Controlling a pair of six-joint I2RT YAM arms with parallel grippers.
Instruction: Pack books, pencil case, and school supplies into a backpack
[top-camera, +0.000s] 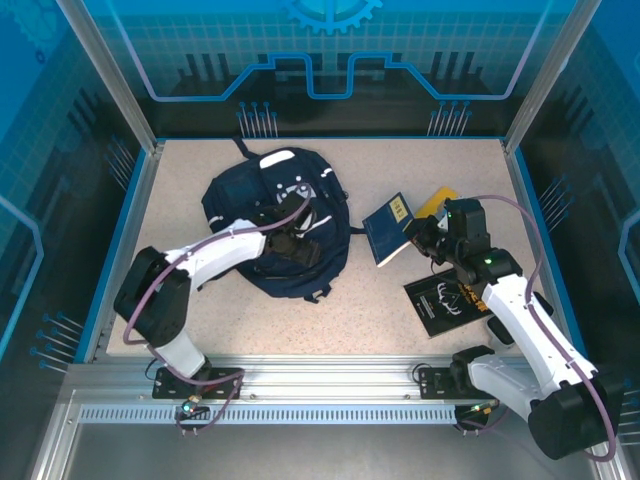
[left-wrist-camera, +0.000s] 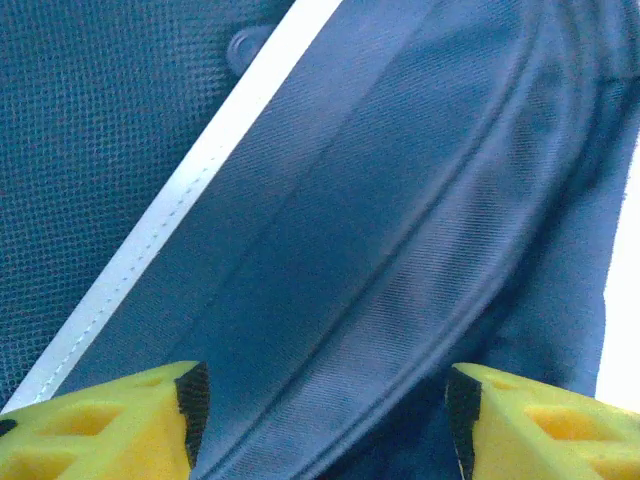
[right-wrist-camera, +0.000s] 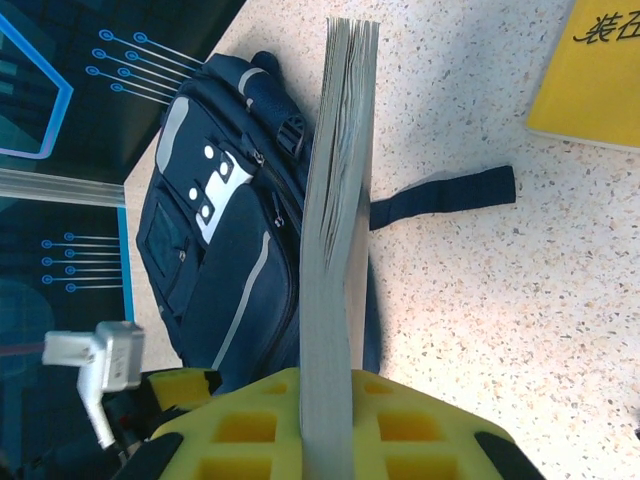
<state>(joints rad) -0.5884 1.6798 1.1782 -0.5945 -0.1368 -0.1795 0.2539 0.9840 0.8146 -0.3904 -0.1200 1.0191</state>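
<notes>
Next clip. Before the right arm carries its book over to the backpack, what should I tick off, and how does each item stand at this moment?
1. Right claw gripping the dark blue book: ok, the book stands on edge, clamped between the pads.
2. Left claw holding the backpack: cannot tell. The jaws are apart with fabric between them, and no pinch is seen.
3. Backpack mouth open: cannot tell, no gap is visible in the fabric.
4. Path from book to backpack: ok, bare table lies between them.
5. Yellow book and black book lying flat on the table: ok.
</notes>
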